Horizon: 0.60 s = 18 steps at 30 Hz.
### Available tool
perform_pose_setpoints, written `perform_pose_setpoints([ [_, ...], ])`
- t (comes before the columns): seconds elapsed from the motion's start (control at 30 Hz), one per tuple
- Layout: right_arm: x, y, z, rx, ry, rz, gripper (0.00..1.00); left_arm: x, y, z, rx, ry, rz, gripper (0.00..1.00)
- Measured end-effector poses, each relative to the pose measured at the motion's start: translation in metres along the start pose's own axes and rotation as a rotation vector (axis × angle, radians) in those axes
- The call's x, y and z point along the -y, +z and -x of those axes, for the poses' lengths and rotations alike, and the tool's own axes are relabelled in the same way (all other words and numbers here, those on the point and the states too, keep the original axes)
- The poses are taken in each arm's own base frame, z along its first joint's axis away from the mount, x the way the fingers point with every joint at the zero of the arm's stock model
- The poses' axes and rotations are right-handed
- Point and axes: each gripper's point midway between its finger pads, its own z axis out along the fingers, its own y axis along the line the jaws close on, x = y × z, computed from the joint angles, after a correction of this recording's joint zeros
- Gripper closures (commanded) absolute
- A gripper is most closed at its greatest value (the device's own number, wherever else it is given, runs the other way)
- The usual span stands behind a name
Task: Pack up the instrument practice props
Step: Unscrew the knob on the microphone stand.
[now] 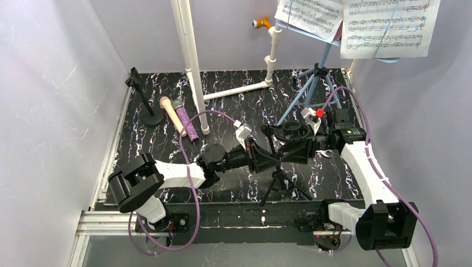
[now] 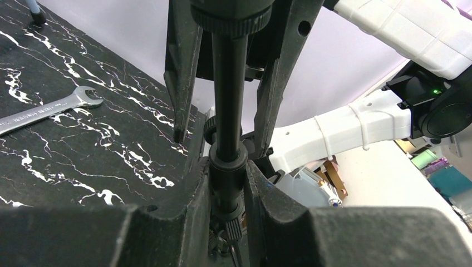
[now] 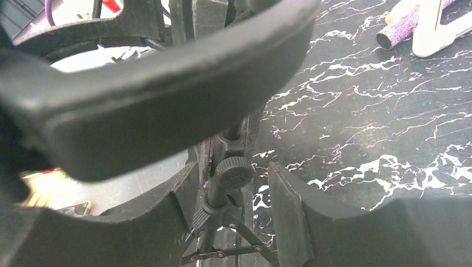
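The black mic tripod [image 1: 281, 183] stands at the front centre, legs spread. My left gripper [image 1: 271, 157] is shut on its pole [image 2: 228, 167] well above the leg hub. My right gripper [image 1: 303, 146] is open around the same pole higher up; a knob [image 3: 234, 171] sits between its jaws, and its fingers [image 2: 181, 83] straddle the pole in the left wrist view. The peach microphone [image 1: 171, 113] and purple glitter microphone [image 1: 187, 123] lie at the back left beside the round-base holder [image 1: 148, 111]. The light-blue music rack [image 1: 311, 83] holds sheet-music pages [image 1: 389, 25] at the back right.
White plastic pipes [image 1: 192, 61] stand at the back centre, with one branch along the mat. A silver wrench [image 2: 50, 108] lies on the black marbled mat [image 1: 234, 105]. White walls close in the left, back and right sides. The purple microphone also shows in the right wrist view [image 3: 398, 28].
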Motion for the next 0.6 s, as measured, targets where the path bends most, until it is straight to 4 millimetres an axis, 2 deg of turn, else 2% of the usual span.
perform_pose_setpoints([
  [0.1, 0.0008, 0.0000, 0.0008, 0.000, -0.003, 0.000, 0.55, 0.0004, -0.0001, 0.0004, 0.002, 0.004, -0.002, 1.00],
  [0.27, 0.0015, 0.0001, 0.0023, 0.001, -0.002, 0.000, 0.83, 0.0010, 0.0001, 0.0018, 0.007, 0.009, -0.006, 1.00],
  [0.37, 0.0013, 0.0001, 0.0031, 0.001, 0.004, -0.001, 0.96, 0.0016, 0.0002, 0.0024, 0.010, 0.011, -0.008, 1.00],
  [0.4, 0.0013, 0.0001, 0.0030, 0.002, 0.001, -0.001, 0.99, 0.0016, 0.0002, 0.0022, 0.009, 0.012, -0.009, 1.00],
  [0.6, 0.0033, 0.0003, 0.0021, 0.004, 0.039, -0.002, 0.99, -0.0012, -0.0003, 0.0012, 0.004, 0.057, -0.003, 1.00],
])
